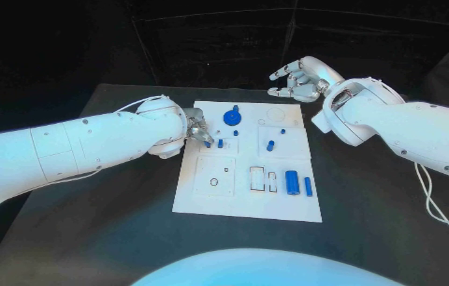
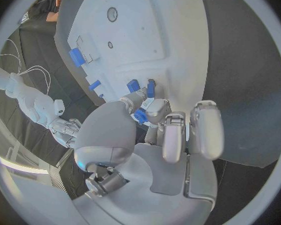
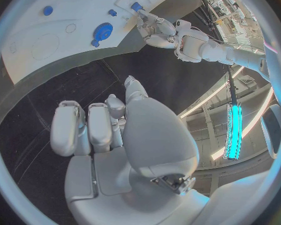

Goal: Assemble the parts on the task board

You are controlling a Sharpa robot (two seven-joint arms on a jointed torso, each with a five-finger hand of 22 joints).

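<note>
1. The left hand (image 1: 194,129) pinches a small blue peg (image 2: 140,116) at the left edge of the white board (image 1: 211,202); it is not yet seated.
2. Toward the board's right side, a blue cylinder (image 1: 292,182) lies loose: work remains.
3. The right hand (image 1: 298,78) hovers beyond the board's far right corner, fingers curled, holding nothing.

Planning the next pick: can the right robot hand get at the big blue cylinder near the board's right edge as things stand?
Probably yes. The right robot hand hovers off the board's far edge holding nothing, and the big blue cylinder lies unobstructed on the task board; the left robot hand works across the board.
</note>
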